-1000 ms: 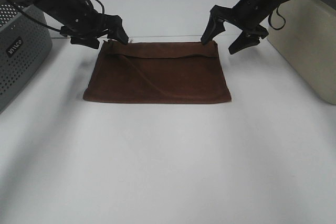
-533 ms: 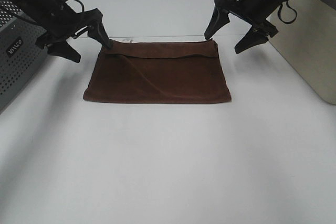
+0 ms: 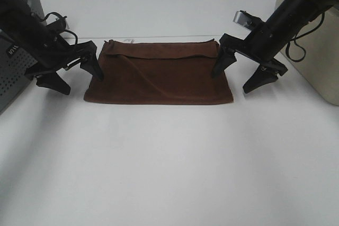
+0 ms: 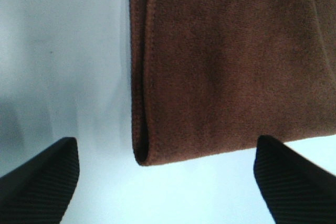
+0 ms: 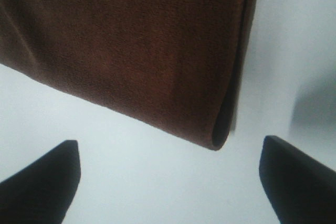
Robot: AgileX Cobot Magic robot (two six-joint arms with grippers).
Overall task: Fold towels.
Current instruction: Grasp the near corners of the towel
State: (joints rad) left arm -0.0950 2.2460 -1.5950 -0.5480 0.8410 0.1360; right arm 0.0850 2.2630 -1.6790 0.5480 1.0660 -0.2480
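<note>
The folded reddish-brown towel (image 3: 159, 75) is laid flat on the white bench (image 3: 169, 162). The left gripper (image 3: 80, 82) is poised at its left edge and the right gripper (image 3: 231, 82) at its right edge. Both sets of jaws are spread wide, and nothing is gripped.

The white desk (image 3: 169, 173) is plain and matte, with soft shadows across it. A dark reddish-brown towel (image 3: 159, 80) lies flat on its far half, near the middle, folded into a wide rectangle. A narrower band of cloth is doubled over along the far edge, and a crease runs slantwise across the top layer. The wrist views show the near corners as rounded folds lying on the desk. A grey perforated box (image 3: 9, 86) stands at the left edge and a beige box (image 3: 320, 72) at the right, both well apart from the towel.
</note>
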